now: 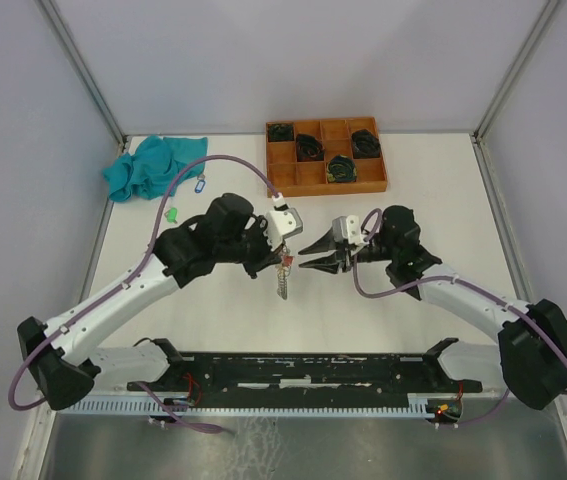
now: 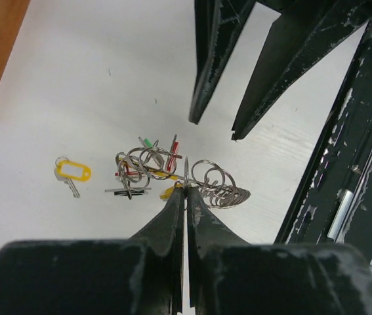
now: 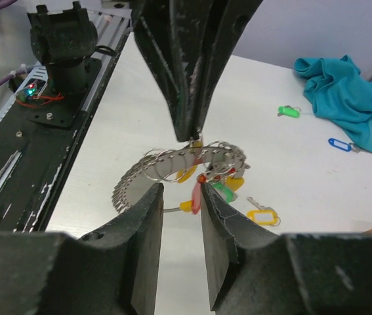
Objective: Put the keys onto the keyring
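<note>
My left gripper (image 2: 186,186) is shut on a metal ring of the keyring bundle (image 2: 215,182), a chain of many silver rings carrying red, green and yellow tags. The bundle hangs below that gripper (image 1: 285,252) above the table. My right gripper (image 3: 180,190) stands open just beside the bundle (image 3: 172,161), and a red tag (image 3: 197,197) hangs just ahead of its fingertips. A yellow-tagged key (image 2: 73,172) lies loose on the table, also seen in the right wrist view (image 3: 262,214). A green-tagged key (image 1: 172,213) and a blue-tagged key (image 1: 200,184) lie near the cloth.
A teal cloth (image 1: 153,165) is crumpled at the back left. A wooden compartment tray (image 1: 283,178) with black coiled bundles stands at the back centre. Both arms meet mid-table, and the black base rail (image 1: 293,372) runs along the near edge.
</note>
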`<state>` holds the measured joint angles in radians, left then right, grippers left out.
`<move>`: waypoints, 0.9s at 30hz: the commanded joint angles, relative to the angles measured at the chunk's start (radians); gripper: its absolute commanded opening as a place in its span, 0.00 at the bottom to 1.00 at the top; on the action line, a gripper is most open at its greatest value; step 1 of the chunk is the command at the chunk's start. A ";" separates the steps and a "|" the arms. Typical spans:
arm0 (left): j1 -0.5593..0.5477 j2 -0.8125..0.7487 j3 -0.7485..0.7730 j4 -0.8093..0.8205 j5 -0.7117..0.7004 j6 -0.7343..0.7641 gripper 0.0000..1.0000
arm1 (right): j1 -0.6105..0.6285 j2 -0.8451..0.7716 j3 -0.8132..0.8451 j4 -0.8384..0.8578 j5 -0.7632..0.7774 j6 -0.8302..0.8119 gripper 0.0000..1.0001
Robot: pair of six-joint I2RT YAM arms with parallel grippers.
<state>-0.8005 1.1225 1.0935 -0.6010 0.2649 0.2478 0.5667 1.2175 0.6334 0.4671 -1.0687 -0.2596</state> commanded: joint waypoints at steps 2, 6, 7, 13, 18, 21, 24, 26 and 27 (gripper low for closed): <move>-0.044 0.087 0.174 -0.241 -0.057 0.119 0.03 | -0.004 0.063 -0.024 0.375 0.031 0.182 0.39; -0.064 0.125 0.232 -0.271 -0.057 0.143 0.03 | 0.002 0.128 -0.035 0.548 0.010 0.298 0.39; -0.068 0.134 0.246 -0.276 -0.056 0.148 0.03 | 0.006 0.141 -0.035 0.574 0.002 0.310 0.39; -0.086 0.180 0.295 -0.298 -0.068 0.163 0.03 | 0.019 0.159 -0.032 0.581 -0.042 0.316 0.39; -0.086 0.193 0.299 -0.302 -0.084 0.161 0.03 | 0.020 0.140 -0.033 0.518 -0.073 0.287 0.38; -0.087 0.198 0.302 -0.305 -0.084 0.160 0.03 | 0.019 0.109 -0.032 0.411 -0.075 0.213 0.38; -0.087 0.204 0.306 -0.305 -0.078 0.162 0.03 | 0.020 0.088 -0.028 0.358 -0.073 0.184 0.38; -0.089 0.207 0.309 -0.301 -0.061 0.166 0.03 | 0.026 0.089 -0.021 0.354 -0.072 0.183 0.38; -0.090 0.207 0.311 -0.298 -0.051 0.167 0.03 | 0.031 0.094 -0.015 0.355 -0.071 0.182 0.38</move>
<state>-0.8833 1.3304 1.3468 -0.9237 0.1852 0.3691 0.5835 1.3342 0.6014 0.8474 -1.1107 -0.0479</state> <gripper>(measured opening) 0.043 0.380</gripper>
